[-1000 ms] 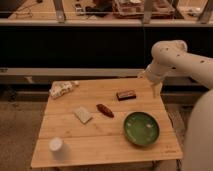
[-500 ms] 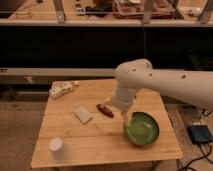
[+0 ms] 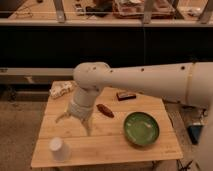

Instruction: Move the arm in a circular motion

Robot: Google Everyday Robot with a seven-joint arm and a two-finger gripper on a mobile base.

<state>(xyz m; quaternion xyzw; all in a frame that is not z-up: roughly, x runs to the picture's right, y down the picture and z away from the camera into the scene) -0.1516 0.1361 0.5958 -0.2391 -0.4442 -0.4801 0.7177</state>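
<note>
My gripper (image 3: pixel 75 125) hangs left of centre in the frame, over the left half of the wooden table (image 3: pixel 112 146). Its two pale fingers (image 3: pixel 89 129) are splayed apart with nothing between them. Above it the wrist rises to a fat rounded joint, and from there the arm (image 3: pixel 150 82) stretches as one thick white tube out to the right edge of the frame. That is the change. A second ago the tool sits at the upper right, above the table's far right corner. Half a second ago it is mid-frame, just beside the green bowl (image 3: pixel 141 128). Now it is further left and lower. I read that as a curved sweep across the tabletop, so a good part of the circle is traced but not closed. Nothing on the table looks disturbed. The bowl, the dark reddish piece (image 3: pixel 105 110) just right of the gripper, the dark packet (image 3: pixel 125 95) behind it, the crumpled bag (image 3: pixel 61 89) at the far left corner and the white cup (image 3: pixel 59 149) at lower left all keep their places. The cup is the nearest thing in the tool's path, so I would swing wide of it.
</note>
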